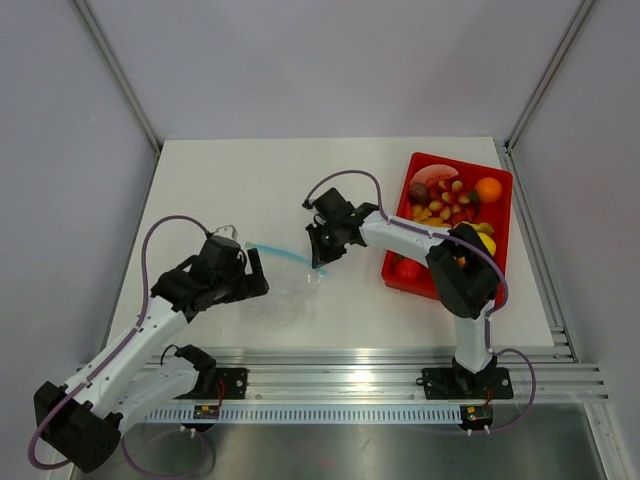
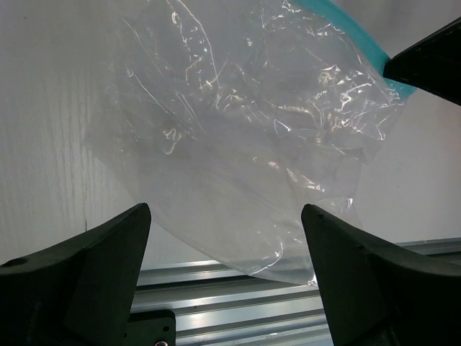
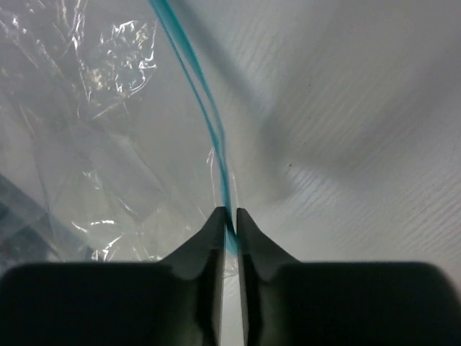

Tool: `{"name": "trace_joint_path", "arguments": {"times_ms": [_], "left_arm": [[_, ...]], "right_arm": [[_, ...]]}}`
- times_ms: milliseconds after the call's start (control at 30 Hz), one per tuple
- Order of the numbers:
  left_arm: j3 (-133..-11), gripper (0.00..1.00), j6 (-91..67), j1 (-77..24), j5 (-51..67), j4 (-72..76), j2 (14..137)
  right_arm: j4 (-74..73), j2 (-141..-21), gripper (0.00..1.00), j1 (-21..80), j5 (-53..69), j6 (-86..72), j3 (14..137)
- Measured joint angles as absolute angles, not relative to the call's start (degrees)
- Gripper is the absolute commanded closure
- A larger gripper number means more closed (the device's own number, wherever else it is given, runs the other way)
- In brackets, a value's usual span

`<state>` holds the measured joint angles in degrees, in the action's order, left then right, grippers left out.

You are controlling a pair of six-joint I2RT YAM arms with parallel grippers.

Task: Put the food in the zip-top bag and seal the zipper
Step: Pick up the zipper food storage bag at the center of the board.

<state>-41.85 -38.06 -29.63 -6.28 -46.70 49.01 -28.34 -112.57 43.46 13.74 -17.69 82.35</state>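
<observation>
clear crinkled plastic is all the left wrist view shows under its fingers: the zip-top bag (image 2: 245, 130) hangs from the right gripper over the white table (image 1: 230, 180) between the 2 arms, and no food shows inside it. the food (image 1: 450, 200) sits heaped in the red tray (image 1: 505, 215) at the far right, well apart from the bag, so as far as the pictures show the filling step has not begun.

the right gripper (image 3: 229, 213) has its jaws pressed nearly together on the teal zipper (image 3: 205, 108), pinching the strip at 1 end of the mouth. above that pinch the strip shows as 2 thin lines drawing slightly apart, which suggests the mouth is unsealed along most of its length, though i cannot tell how wide it gapes. the left gripper (image 2: 225, 213) hangs over the bag's body with its jaws spread wide and nothing between them; it touches neither the plastic nor the strip.

my reading: this is the opening stage, 1 side of the mouth gripped and the other not yet taken. left to do: hold the mouth open, carry the pieces over from the tray, then press the zipper closed along its whole length.
</observation>
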Motion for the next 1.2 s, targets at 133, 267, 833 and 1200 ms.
{"name": "trace_joint_path", "arguments": {"times_ms": [133,267,833,1200], "left_arm": [[-42.9,0.10,-37.7,-29.6,-6.3,-47.0,50.5],[-46.7,0.10,-36.4,-29.6,-6.8,-47.3,52.1],[-73.6,0.19,-34.5,-29.6,9.0,-41.8,72.1],[-80.6,0.31,-40.6,-29.6,19.0,-34.3,86.6]], "right_arm": [[-28.1,-112.6,1.00,43.5,14.0,-18.3,82.3],[-27.6,-111.1,1.00,43.5,10.6,-19.0,81.2],[-18.6,-79.5,1.00,46.1,-21.1,-24.0,63.3],[-12.3,-74.9,1.00,47.2,-22.4,-24.9,55.6]]}}
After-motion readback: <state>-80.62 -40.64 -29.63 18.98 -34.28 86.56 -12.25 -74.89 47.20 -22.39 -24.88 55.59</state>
